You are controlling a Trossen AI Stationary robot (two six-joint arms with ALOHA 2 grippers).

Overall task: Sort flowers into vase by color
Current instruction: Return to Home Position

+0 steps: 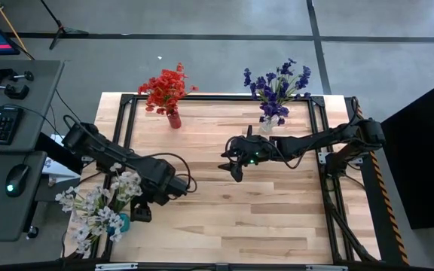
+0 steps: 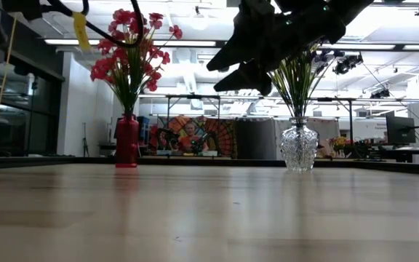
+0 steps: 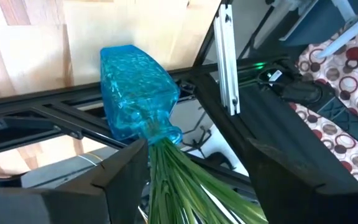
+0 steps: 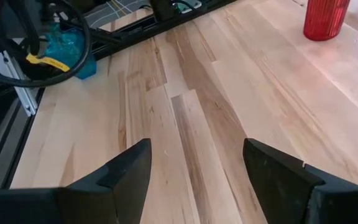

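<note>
White flowers [image 1: 96,205]: in the blue vase [image 1: 119,223] at the table's [image 1: 224,218] near-left corner. In the high view the blossoms fan from the vase toward the left edge and over it. In the left wrist view the green stems [image 3: 179,180] leave the vase neck as one tight bundle, with the long axis in line with the vase body.

Red flowers [image 1: 166,89]: in the red vase [image 1: 173,119] at the far-left side. In the low view the stems stand upright and fan outward at the top.

Purple flowers [image 1: 277,86]: in the clear vase [image 1: 268,125] at the far-right side, stems upright and fanned.

Writing: a yellow tag [image 4: 45,61] hangs on a cable by the blue vase. Its text cannot be read.

Left gripper [image 1: 140,209]: just beside the blue vase, on the end of an arm that reaches in from the left edge. The fingers [image 3: 123,174] are spread wide. The stem bundle runs between them, close to one finger, and is not clamped.

Right gripper [image 1: 228,164]: above mid-table, near the clear vase. The arm stretches in from the right edge, and in the low view it hangs well clear of the top. The fingers [image 4: 278,174] are spread wide, with only bare wood between them.
</note>
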